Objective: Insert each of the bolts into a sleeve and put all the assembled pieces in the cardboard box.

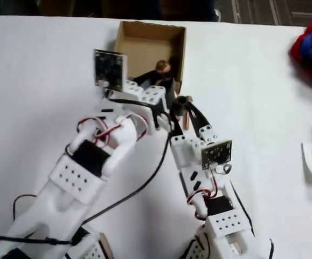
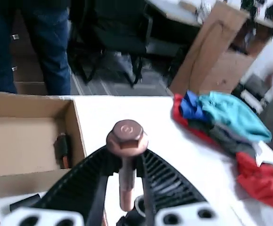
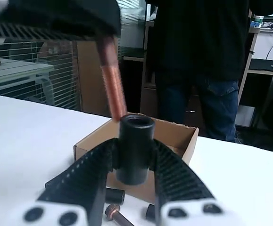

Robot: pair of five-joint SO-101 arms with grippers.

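Copper bolt (image 2: 127, 139) stood head-up, clamped in the left end effector (image 2: 127, 159); its tip hung just by the open mouth of the black sleeve (image 3: 136, 141), which the right end effector (image 3: 135, 155) gripped upright; the cardboard box (image 1: 145, 48), far on the white surface (image 1: 48, 65), held one assembled piece (image 2: 63, 149); a loose bolt (image 3: 113, 213) lay beside the box.

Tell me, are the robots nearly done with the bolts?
Not yet. One black-and-copper assembled piece lies in the brown cardboard box. The left fingers hold a copper bolt beside the black sleeve in the right fingers, not in yet. A loose copper bolt and spare black sleeves wait on the white table.
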